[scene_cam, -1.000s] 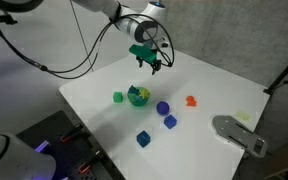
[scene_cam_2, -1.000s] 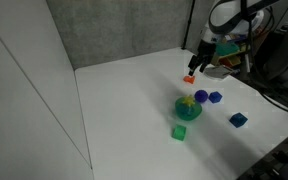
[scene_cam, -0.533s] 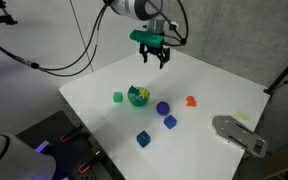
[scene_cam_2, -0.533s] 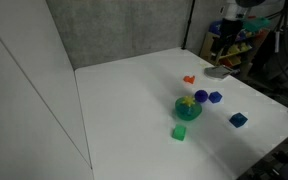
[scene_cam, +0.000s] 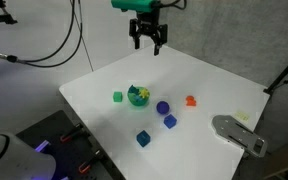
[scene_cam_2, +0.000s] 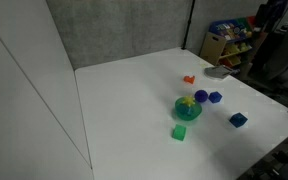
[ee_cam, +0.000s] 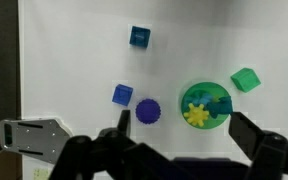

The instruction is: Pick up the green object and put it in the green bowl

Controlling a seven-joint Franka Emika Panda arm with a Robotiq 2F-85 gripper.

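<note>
The green bowl (ee_cam: 206, 92) sits on the white table and shows in both exterior views (scene_cam: 138, 97) (scene_cam_2: 188, 108). The green object (ee_cam: 222, 103), a dark teal block, lies inside the bowl beside a yellow star-shaped piece (ee_cam: 195, 115). My gripper (scene_cam: 148, 42) hangs high above the table's far side, well above the bowl. In the wrist view its jaws (ee_cam: 179, 118) are open and empty, and the bowl lies far below between them. I can make out the gripper at the top right of the exterior view that has the shelves behind the table.
A light-green cube (ee_cam: 246, 79) (scene_cam: 117, 97) lies next to the bowl. A purple round piece (ee_cam: 148, 110), two blue cubes (ee_cam: 123, 95) (ee_cam: 139, 36) and an orange piece (scene_cam: 191, 101) lie nearby. A grey device (scene_cam: 239, 133) sits at the table's edge.
The gripper has risen from well above the table to high over the far side, open throughout. It is still in both exterior views. The blocks have not moved.
</note>
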